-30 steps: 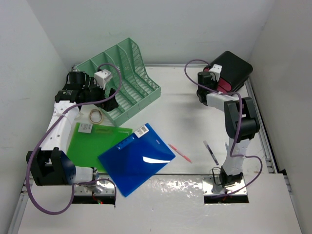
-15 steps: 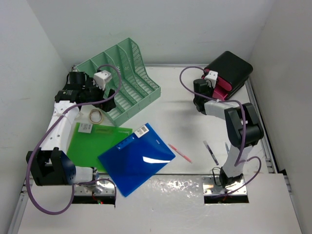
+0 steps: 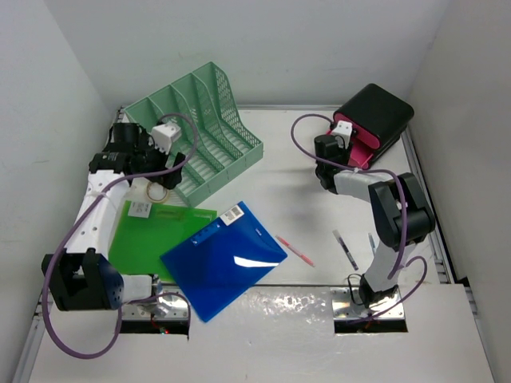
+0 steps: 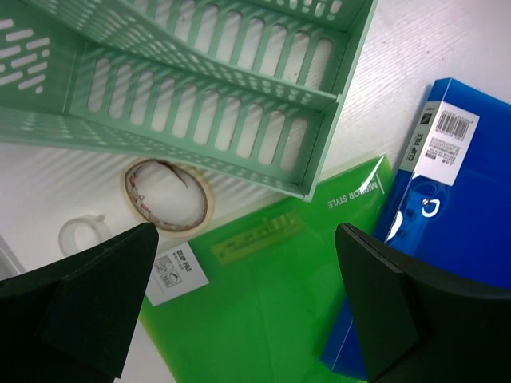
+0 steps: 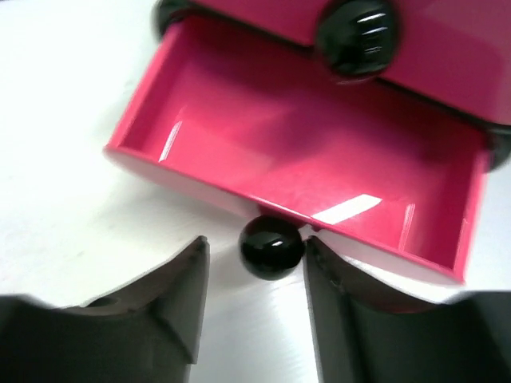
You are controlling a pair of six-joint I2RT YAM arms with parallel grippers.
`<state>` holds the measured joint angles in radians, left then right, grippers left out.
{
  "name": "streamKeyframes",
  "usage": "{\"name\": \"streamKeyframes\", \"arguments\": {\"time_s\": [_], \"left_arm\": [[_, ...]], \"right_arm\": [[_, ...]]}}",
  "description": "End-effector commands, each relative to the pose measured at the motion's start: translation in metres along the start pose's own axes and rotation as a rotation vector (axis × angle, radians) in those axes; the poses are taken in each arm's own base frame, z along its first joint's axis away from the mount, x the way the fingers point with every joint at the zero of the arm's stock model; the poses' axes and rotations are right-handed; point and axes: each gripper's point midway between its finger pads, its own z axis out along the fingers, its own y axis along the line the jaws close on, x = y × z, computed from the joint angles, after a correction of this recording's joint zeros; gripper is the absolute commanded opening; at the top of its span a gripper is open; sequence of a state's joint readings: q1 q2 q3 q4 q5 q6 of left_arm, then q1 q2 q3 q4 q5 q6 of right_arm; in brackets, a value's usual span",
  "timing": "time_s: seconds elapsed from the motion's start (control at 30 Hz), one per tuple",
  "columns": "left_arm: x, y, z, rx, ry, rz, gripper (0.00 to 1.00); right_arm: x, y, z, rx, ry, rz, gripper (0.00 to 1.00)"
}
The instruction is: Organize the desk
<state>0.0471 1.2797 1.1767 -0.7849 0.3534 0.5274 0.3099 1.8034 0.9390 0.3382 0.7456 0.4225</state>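
Note:
The desk (image 3: pixel 311 199) is a white tabletop with metal rails. At its back right stands a black drawer box (image 3: pixel 382 112) with its pink drawer (image 5: pixel 303 136) pulled out. My right gripper (image 5: pixel 257 249) is open around the drawer's black knob (image 5: pixel 271 246): the right finger is close to it and a gap shows on the left. My left gripper (image 4: pixel 243 319) is wide open and empty above a green folder (image 4: pixel 271 303). It sits beside the mint-green file rack (image 4: pixel 207 88).
A blue folder (image 3: pixel 223 259) overlaps the green folder (image 3: pixel 156 235). A tape ring (image 4: pixel 168 194) and a smaller clear ring (image 4: pixel 82 234) lie by the rack (image 3: pixel 200 128). A red pen (image 3: pixel 295 250) and a black pen (image 3: pixel 346 249) lie near the front right.
My right gripper drew back from the box with the knob and the pink drawer slid out. Its jaws then widened off the knob. The left arm shifted slightly.

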Motion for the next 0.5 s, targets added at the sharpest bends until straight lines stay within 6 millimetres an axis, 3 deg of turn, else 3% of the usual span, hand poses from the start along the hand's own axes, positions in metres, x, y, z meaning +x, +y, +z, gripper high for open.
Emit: {"name": "streamKeyframes", "arguments": {"time_s": [0.0,0.1,0.13,0.17,0.3,0.47], "left_arm": [[0.006,0.003,-0.019,-0.054,-0.001,0.022,0.92],[0.031,0.009,-0.028,-0.103,0.077,0.017,0.91],[0.038,0.014,-0.031,-0.125,0.096,0.015,0.91],[0.053,0.024,-0.038,-0.172,0.128,-0.011,0.91],[0.088,0.052,-0.062,-0.269,0.195,-0.065,0.91],[0.113,0.089,-0.074,-0.359,0.236,-0.189,0.87]], "right_arm": [[-0.021,0.034,-0.012,-0.189,-0.023,0.01,0.56],[-0.023,0.045,-0.02,-0.266,-0.017,-0.022,0.71],[-0.021,0.051,-0.025,-0.31,-0.008,-0.039,0.84],[-0.029,0.053,-0.031,-0.34,-0.022,-0.038,0.87],[-0.029,0.082,-0.06,-0.588,-0.023,-0.095,0.89],[-0.035,0.097,-0.091,-0.768,-0.048,-0.123,0.88]]}}
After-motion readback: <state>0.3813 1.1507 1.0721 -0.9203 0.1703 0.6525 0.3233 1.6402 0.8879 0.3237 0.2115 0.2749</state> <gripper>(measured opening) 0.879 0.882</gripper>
